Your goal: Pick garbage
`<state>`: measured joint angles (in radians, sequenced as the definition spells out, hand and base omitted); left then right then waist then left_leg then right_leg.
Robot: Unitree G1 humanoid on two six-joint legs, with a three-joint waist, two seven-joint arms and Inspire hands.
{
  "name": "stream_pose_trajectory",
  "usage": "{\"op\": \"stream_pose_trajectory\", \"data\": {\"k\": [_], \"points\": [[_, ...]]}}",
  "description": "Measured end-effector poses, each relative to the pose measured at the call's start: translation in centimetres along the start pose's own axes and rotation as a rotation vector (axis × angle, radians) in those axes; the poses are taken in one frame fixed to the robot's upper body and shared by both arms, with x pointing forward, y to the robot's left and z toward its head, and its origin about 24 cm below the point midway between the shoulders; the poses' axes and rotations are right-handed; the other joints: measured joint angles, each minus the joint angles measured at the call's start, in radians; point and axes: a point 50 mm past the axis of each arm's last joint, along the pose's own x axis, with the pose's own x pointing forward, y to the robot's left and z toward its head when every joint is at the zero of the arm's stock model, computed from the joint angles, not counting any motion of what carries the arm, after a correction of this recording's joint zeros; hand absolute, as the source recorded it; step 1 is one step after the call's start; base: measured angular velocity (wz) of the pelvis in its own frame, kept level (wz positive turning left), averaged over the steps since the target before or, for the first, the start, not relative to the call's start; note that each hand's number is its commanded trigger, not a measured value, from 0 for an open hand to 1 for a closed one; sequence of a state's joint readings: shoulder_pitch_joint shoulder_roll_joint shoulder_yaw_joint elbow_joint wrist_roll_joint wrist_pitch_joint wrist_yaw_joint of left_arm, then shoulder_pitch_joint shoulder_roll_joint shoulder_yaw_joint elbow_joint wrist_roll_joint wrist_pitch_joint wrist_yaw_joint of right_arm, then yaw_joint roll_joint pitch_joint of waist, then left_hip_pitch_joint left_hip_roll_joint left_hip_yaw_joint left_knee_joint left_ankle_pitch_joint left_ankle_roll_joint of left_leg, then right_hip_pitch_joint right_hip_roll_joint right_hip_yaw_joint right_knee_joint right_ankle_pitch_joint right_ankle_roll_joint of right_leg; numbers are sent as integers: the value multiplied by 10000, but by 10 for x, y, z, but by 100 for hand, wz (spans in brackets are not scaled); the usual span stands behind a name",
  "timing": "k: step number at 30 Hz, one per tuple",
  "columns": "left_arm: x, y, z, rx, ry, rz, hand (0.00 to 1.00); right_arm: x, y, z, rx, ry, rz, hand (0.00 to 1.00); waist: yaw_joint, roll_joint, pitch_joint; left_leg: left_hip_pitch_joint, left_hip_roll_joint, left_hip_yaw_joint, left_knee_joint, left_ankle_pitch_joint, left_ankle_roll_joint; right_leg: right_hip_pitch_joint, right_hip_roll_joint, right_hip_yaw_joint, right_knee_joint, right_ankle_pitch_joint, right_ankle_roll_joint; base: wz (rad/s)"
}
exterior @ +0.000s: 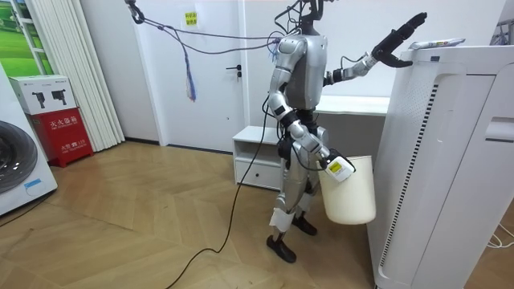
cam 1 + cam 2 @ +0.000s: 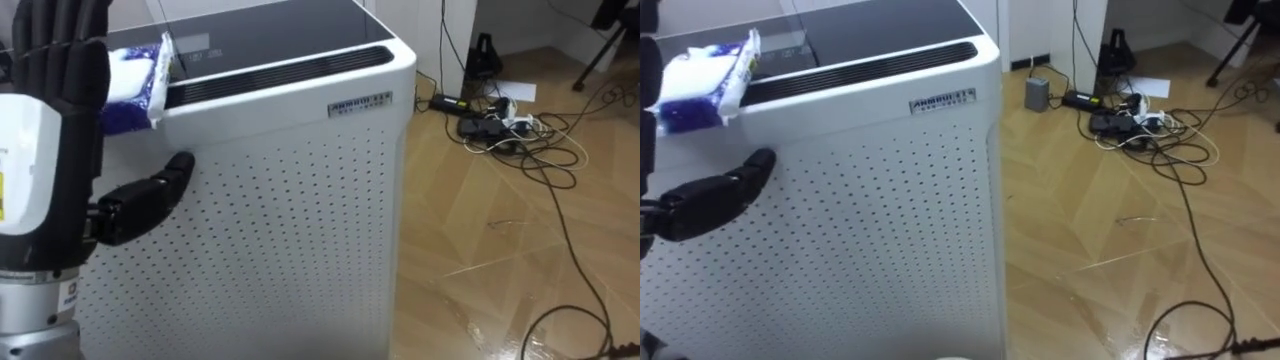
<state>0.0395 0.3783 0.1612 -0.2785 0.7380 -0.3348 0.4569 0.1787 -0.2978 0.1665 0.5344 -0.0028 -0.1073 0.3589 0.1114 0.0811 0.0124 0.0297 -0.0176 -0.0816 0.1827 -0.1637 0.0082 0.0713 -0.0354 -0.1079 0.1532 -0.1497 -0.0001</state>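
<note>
While pickup is waiting, the blue-and-white plastic packet (image 2: 135,80) is lying ungrasped.
Spread left robot hand (image 2: 45,150) is hovering at its nine o'clock.

The air purifier (image 2: 290,220) has a smooth, matt white plastic shell, its front pricked with small holes — its top panel (image 2: 270,35) is dark and glossy. The packet (image 2: 135,80) is crinkled, shiny blue-and-white film. The left hand (image 2: 50,140) has matt black plastic fingers and a smooth white back. The floor (image 2: 500,250) is glossy wood; the bucket (image 1: 349,193) is matt white plastic.
</note>
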Motion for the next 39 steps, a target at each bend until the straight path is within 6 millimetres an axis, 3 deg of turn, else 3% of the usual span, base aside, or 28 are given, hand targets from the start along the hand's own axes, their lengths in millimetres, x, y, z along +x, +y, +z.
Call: {"op": "stream_pose_trajectory", "data": {"k": [3, 8, 16, 39], "points": [[-3, -4, -6, 128, 384, -332, 0, -2, -1, -3, -36, 139, 28, 100, -5, 87, -31, 50, 0, -2, 33, 2, 2, 81, 4, -6, -1, 0, 1, 1], [-3, -5, -9, 209, 563, -525, 0, -5, -4, -7, -60, 423, -13, 100, 2, 199, -16, 134, -4, -2, -3, 2, 2, 154, 4, -10, -15, -12, 13, 0], [-4, -5, -10, 270, 694, -610, 0, -5, -5, -7, -67, 424, -35, 100, 12, 189, -15, 140, -8, 25, -7, 2, 3, 166, -2, -22, -24, -25, 18, 0], [-11, -15, -21, 555, 1412, -3089, 0, -5, -5, -9, 47, 693, 26, 100, 51, 233, -63, 347, 4, 48, 21, 2, 3, 311, 2, -42, 19, -60, 20, 0]]}}
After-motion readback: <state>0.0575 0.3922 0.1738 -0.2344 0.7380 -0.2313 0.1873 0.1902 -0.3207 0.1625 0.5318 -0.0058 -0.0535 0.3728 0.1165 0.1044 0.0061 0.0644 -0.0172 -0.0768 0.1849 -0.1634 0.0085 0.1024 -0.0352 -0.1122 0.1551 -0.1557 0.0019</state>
